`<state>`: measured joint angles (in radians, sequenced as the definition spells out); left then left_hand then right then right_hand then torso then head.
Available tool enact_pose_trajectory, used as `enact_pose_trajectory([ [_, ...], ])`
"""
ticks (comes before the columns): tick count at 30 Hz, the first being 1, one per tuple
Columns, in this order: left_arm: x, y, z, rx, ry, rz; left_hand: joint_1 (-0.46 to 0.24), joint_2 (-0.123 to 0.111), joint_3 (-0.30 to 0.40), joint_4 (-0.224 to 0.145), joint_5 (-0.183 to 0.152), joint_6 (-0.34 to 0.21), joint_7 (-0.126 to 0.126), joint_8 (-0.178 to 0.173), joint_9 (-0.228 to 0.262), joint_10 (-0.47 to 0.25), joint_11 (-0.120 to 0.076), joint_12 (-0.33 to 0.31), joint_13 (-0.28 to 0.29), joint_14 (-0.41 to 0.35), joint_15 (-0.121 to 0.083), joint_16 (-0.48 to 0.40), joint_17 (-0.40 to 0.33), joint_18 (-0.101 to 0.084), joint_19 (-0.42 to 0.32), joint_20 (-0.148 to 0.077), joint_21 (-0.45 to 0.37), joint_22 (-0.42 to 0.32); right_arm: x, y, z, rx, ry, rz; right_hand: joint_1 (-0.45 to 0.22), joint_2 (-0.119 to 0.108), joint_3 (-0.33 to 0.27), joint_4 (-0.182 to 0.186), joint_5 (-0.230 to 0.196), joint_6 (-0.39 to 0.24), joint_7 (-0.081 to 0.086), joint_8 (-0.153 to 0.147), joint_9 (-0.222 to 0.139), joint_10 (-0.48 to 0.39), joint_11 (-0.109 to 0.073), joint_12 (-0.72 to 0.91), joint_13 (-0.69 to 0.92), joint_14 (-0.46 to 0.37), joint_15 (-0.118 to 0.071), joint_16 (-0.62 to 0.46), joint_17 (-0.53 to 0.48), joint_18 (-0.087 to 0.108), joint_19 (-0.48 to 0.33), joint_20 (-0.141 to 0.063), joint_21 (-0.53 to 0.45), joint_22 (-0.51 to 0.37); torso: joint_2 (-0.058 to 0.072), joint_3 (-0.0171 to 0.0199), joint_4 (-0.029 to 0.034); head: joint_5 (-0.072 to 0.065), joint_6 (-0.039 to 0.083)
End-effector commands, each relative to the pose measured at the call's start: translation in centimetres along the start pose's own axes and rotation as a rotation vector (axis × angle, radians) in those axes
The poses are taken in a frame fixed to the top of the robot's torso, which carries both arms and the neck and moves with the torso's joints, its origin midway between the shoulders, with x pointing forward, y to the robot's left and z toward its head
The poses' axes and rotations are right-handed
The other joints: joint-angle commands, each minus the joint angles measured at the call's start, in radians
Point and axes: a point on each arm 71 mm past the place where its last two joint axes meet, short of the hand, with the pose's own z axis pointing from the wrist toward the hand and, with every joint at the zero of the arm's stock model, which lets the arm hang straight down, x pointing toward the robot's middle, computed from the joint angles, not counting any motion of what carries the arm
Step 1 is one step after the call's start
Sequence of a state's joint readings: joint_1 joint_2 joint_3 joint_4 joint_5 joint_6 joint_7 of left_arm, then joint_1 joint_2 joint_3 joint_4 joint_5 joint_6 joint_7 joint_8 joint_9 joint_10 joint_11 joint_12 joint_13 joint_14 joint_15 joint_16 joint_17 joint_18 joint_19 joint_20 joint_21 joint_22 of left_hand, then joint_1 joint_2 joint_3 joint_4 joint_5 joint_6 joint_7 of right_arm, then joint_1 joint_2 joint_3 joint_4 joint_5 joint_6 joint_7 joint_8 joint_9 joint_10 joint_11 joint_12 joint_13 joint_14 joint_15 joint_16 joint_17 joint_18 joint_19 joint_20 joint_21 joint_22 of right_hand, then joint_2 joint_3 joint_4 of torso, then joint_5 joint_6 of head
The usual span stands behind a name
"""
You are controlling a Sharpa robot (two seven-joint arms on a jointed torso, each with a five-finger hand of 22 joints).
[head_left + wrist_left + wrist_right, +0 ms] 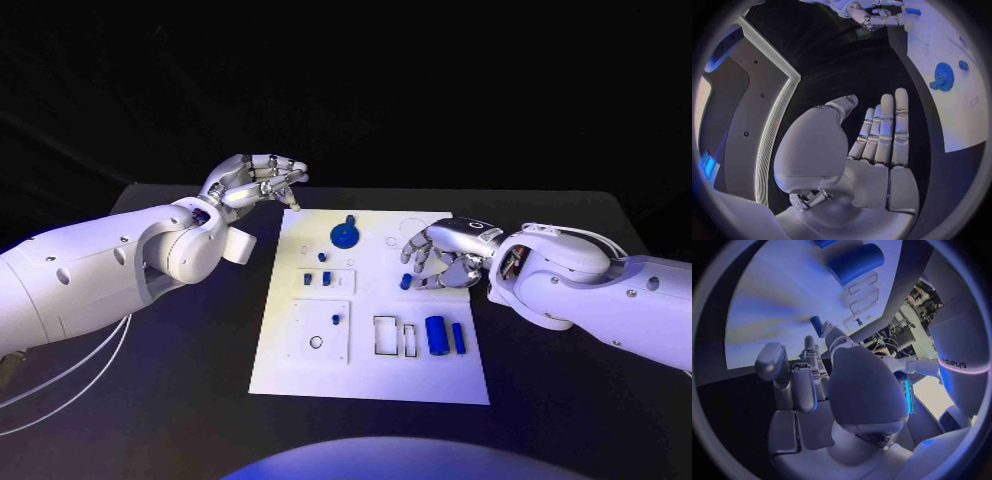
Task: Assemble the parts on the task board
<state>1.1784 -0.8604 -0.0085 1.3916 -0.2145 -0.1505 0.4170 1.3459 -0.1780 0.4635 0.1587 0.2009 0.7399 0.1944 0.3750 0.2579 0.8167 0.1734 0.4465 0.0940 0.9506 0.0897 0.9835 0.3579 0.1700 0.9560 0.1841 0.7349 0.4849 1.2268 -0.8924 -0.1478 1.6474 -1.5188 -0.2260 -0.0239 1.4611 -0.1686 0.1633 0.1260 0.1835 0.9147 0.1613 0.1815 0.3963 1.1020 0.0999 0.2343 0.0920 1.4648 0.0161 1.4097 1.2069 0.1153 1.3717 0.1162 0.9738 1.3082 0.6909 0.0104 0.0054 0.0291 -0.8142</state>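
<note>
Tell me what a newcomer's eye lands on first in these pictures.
The white task board in the middle of the black table, with a blue gear near its far edge. The right hand reaches over the board's right side beside a small blue part. The left hand is raised off the board's far left corner.

Reaches in with the left arm (101, 265) and holds the left hand (257, 182) up just off the far left corner of the task board (368, 375), fingers (887, 125) side by side, holding nothing. Brings the right arm (606, 290) in low, right hand (447, 252) over the board's right edge, fingertips curled down toward it; hard to tell if pinching anything.
</note>
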Motion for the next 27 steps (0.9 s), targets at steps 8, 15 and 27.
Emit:
enact_pose_trajectory([
  [8, 0.3, -0.1, 0.0, 0.011, 0.020, -0.007, 0.005, 0.008, -0.003, 0.004, 0.004, -0.009, 0.046, 0.004, -0.001, -0.010, 0.000, 0.004, -0.001, -0.003, 0.007, 0.000, 0.001, 0.013, 0.010, 0.000, -0.006, -0.001, 1.0, 0.6, 0.7, -0.002, 0.021, -0.013, 0.006, 0.014, 0.022, 0.015, 0.007, 0.041, -0.006, -0.007, -0.005, -0.091, -0.001, 0.011, -0.003, 0.031, 0.000, 0.001, 0.004, -0.008, 0.009, -0.001, 0.008, 0.003, 0.000, 0.0001, 0.0001, 0.001, -0.005],
  [15, 0.3, -0.1, 0.0, 0.011, 0.021, -0.008, 0.005, 0.008, -0.003, 0.004, 0.004, -0.009, 0.046, 0.004, -0.001, -0.010, 0.000, 0.004, -0.001, -0.003, 0.007, 0.000, 0.001, 0.013, 0.010, 0.000, -0.006, -0.001, 1.2, 0.7, 1.1, 0.005, 0.021, -0.023, 0.009, 0.018, 0.059, 0.031, 0.007, 0.066, -0.009, -0.006, -0.009, -0.081, -0.003, 0.018, -0.009, 0.032, -0.002, 0.002, 0.005, -0.008, 0.010, -0.003, 0.008, 0.006, 0.000, -0.0003, 0.0006, 0.001, -0.008],
  [27, 0.3, -0.1, 0.0, 0.011, 0.020, -0.007, 0.006, 0.009, -0.004, 0.005, 0.004, -0.010, 0.047, 0.006, -0.001, -0.011, 0.001, 0.006, -0.001, -0.004, 0.007, 0.000, 0.002, 0.013, 0.011, 0.001, -0.008, -0.002, 1.9, 0.7, 1.4, 0.019, 0.037, -0.070, 0.009, 0.000, 0.152, 0.061, 0.007, 0.122, -0.022, 0.006, -0.009, -0.051, -0.012, 0.018, -0.020, 0.032, -0.009, 0.003, 0.005, -0.008, 0.011, -0.009, 0.004, 0.010, 0.000, 0.0000, 0.0000, 0.004, -0.012],
])
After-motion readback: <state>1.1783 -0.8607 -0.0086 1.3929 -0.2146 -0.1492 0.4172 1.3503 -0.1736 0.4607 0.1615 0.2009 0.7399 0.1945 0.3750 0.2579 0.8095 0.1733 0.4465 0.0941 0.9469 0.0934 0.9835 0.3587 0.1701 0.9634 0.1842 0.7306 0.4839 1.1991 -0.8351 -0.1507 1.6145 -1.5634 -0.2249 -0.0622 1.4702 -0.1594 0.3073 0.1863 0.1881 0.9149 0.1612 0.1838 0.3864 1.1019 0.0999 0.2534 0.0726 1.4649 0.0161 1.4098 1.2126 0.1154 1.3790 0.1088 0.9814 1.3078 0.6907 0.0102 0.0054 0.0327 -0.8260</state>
